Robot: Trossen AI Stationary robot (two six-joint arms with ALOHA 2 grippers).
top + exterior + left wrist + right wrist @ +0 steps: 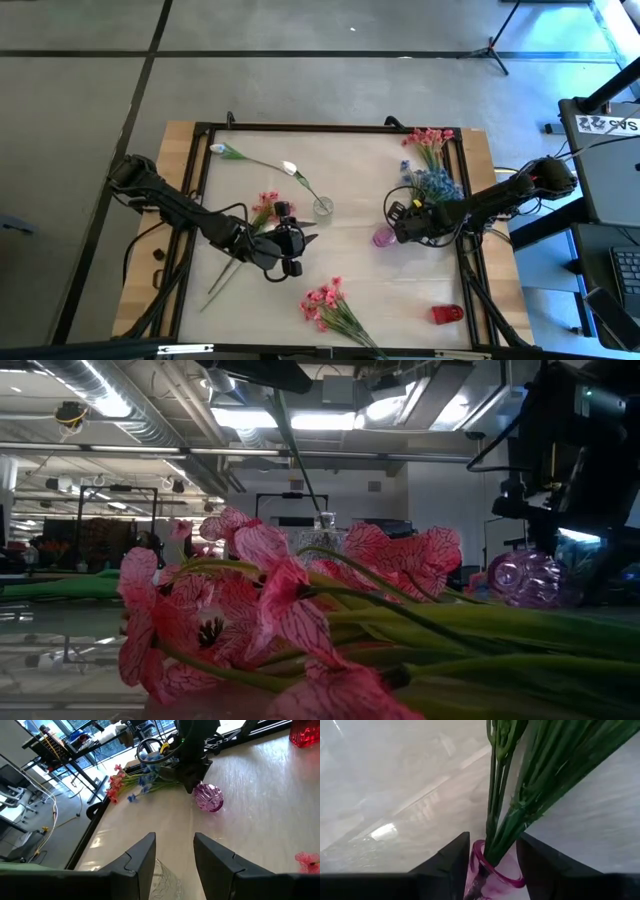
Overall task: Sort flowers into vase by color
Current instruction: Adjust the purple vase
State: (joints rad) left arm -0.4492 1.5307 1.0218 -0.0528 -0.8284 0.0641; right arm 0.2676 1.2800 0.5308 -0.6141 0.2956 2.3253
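Right gripper (492,855) at pink vase (492,877), fingers either side of its rim.
Green stems (520,805) lie in that vase; left gripper (172,852) spread, empty, above clear vase (323,207); pink flowers (325,300) on table.

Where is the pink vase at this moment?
In the high view the pink vase lies on its side right of the table's centre, directly beside the right gripper, below the blue flowers. The right wrist view shows green stems entering its mouth.
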